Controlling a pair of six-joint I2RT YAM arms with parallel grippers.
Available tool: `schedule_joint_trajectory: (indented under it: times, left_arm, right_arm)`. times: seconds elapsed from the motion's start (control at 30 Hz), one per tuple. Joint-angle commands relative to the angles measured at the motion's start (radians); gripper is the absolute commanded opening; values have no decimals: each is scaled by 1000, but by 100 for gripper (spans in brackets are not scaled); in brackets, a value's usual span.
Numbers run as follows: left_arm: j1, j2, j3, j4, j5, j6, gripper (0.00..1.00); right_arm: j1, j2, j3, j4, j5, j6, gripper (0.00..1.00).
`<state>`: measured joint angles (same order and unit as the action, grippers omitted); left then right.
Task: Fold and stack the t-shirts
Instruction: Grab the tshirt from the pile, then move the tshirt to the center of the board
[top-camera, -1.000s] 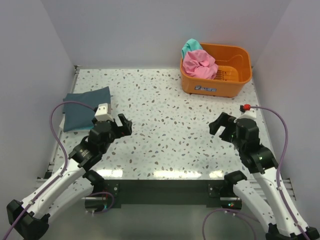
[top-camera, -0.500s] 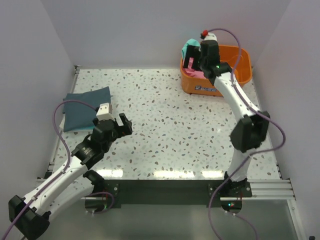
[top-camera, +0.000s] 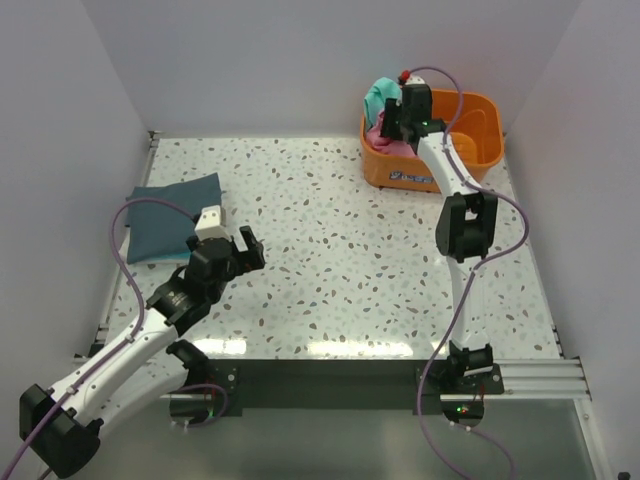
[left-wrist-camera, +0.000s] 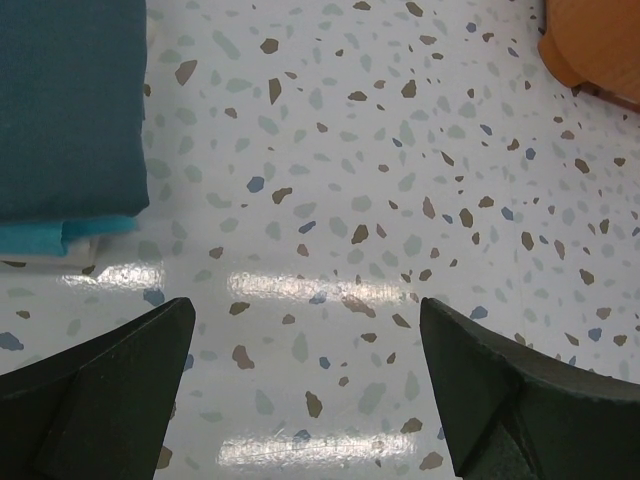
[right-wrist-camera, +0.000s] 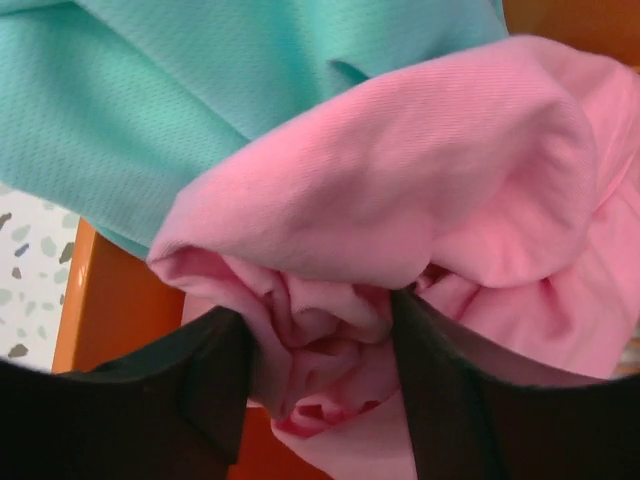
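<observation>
Speckled table (top-camera: 330, 250), orange basket (top-camera: 472, 150) upper right of the overhead frame: inside it the right gripper (right-wrist-camera: 318, 330) pinches a bunch of the crumpled pink shirt (right-wrist-camera: 420, 190), teal shirt (right-wrist-camera: 250, 80) touching it; left gripper (left-wrist-camera: 305, 310) gapes empty far off, beside the folded blue-grey shirt (top-camera: 170, 215).

"Where does the top view sit?"

"Above and behind my arms, looking down across the whole table (top-camera: 330, 250), with my bases at its bottom edge."

"And the left wrist?"

"Low over the tabletop, facing down past my left gripper (left-wrist-camera: 305, 345). The folded dark shirt (left-wrist-camera: 70, 100) and a corner of the orange basket (left-wrist-camera: 600, 40) show there and from above."

"The right wrist?"

"Very close on the pink shirt (right-wrist-camera: 420, 200) and teal shirt (right-wrist-camera: 250, 70) in that basket, which the top view also sees."
</observation>
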<state>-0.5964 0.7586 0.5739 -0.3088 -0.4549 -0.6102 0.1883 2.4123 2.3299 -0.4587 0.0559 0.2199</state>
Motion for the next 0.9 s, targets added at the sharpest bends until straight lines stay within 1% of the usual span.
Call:
schedule_joint_trajectory:
  times: [0.0, 0.03, 0.07, 0.1, 0.13, 0.27, 0.3, 0.4, 0.43, 0.47, 0.53, 0.63, 0.67, 0.73, 0.77, 0.8, 0.83, 0.87]
  left_arm:
    - [-2, 1, -2, 28, -28, -13, 100]
    - [-2, 1, -2, 27, -27, -13, 100]
    - [-2, 1, -2, 28, -27, -13, 100]
    - [-2, 1, -2, 25, -27, -11, 100]
    - [-2, -1, -2, 27, -27, -13, 100]
    - [-2, -5, -2, 25, -25, -13, 100]
    - [-2, -7, -3, 27, -24, -13, 100]
    - [-2, -12, -2, 25, -16, -13, 100]
    - [-2, -15, -5, 28, -11, -13, 100]
    - [-2, -16, -3, 28, -8, -14, 100]
    - [-2, -19, -3, 30, -2, -13, 100]
    - [-2, -31, -3, 28, 5, -16, 100]
    - [-2, -36, -3, 30, 10, -17, 100]
    - [-2, -47, -2, 28, 15, -19, 100]
    - [-2, -50, 0, 28, 25, -20, 100]
    - [-2, -54, 3, 30, 33, -22, 100]
    - [-2, -64, 6, 27, 47, -28, 100]
    - [-2, -70, 9, 24, 51, -36, 100]
  right_arm:
    - [17, -88, -44, 104, -41, -7, 46]
    - [16, -103, -62, 113, -24, -5, 25]
    - [16, -117, -96, 123, -15, -4, 16]
    - [16, -146, -105, 133, -4, -2, 3]
    - [16, -159, -110, 129, 21, 5, 0]
    - [16, -244, -95, 97, 53, 3, 0]
    - [16, -293, -96, 91, 70, -20, 0]
    - [16, -395, -122, 97, 180, -62, 0]
    - [16, -476, -138, 106, 211, -73, 0]
    - [17, -511, -161, 112, 260, -80, 0]
    - [17, -618, -175, 123, 280, -100, 0]
    - [17, -718, -175, 114, 236, -88, 0]
    - [23, -781, -162, 103, 222, -77, 0]
    - [43, -832, -142, 58, 194, -65, 0]
    - [69, -864, -115, 43, 180, -60, 0]
    - [83, -877, -92, -10, 156, -47, 0]
    - [98, -883, -40, -38, 89, -37, 0]
    - [146, -886, -14, -66, 59, -30, 0]
